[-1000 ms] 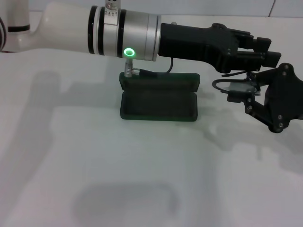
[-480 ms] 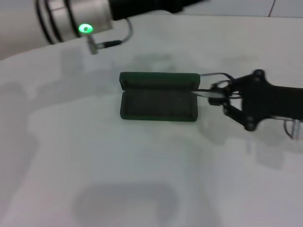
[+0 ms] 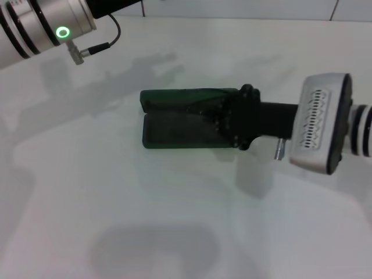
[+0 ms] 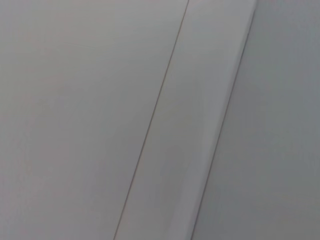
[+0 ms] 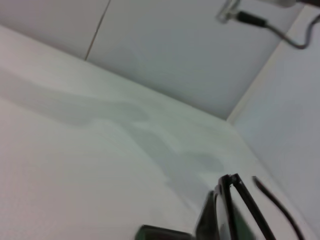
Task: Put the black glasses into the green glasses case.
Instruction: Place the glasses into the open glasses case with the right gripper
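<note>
**Glasses brought over the open case**

Head view: The case (image 3: 189,121) lies open toward the far edge of the table (image 3: 174,221), about midway between its left and right edges, with the lid standing on the far side. The right gripper (image 3: 224,119) is reached in from the right edge and covers the right part of the tray. Its fingers are hidden by its own body, so whether they are apart or together cannot be told here. The glasses are only faintly seen in this view, as thin dark outlines over the case. The left arm (image 3: 40,26) is raised at the far left corner; its gripper is out of view. Half a second ago the right gripper was just beside the right end of the case with the glasses visible at its tip; now it is over the tray. The left arm has been drawn further to the left.

Left wrist view: Only a blank wall is shown.

Right wrist view: The glasses (image 5: 235,210) are seen close before the camera, above a green edge of the case (image 5: 160,233), so they are judged to be held. For a good placing, the frame should be lined up with the long side of the tray and lowered level before it is let go.
</note>
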You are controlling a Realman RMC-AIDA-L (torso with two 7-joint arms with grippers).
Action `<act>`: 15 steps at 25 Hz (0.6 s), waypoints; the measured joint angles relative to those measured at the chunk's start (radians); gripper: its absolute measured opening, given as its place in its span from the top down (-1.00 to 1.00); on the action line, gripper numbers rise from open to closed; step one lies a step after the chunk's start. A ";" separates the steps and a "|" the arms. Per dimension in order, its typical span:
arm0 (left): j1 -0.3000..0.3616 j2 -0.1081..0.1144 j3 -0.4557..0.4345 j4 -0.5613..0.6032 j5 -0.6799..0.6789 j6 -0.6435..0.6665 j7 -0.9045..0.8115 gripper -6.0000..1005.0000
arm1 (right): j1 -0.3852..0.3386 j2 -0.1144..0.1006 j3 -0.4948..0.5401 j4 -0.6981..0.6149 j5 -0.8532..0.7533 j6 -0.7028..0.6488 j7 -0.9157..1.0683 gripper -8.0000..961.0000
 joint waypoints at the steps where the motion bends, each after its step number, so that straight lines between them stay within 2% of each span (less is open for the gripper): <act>1: -0.002 0.000 0.000 0.000 0.002 0.000 0.000 0.06 | 0.006 0.000 -0.017 0.002 -0.001 0.015 0.012 0.73; 15: -0.011 -0.004 0.000 -0.001 0.007 -0.001 0.008 0.06 | 0.044 0.000 -0.170 0.018 0.066 0.185 0.024 0.71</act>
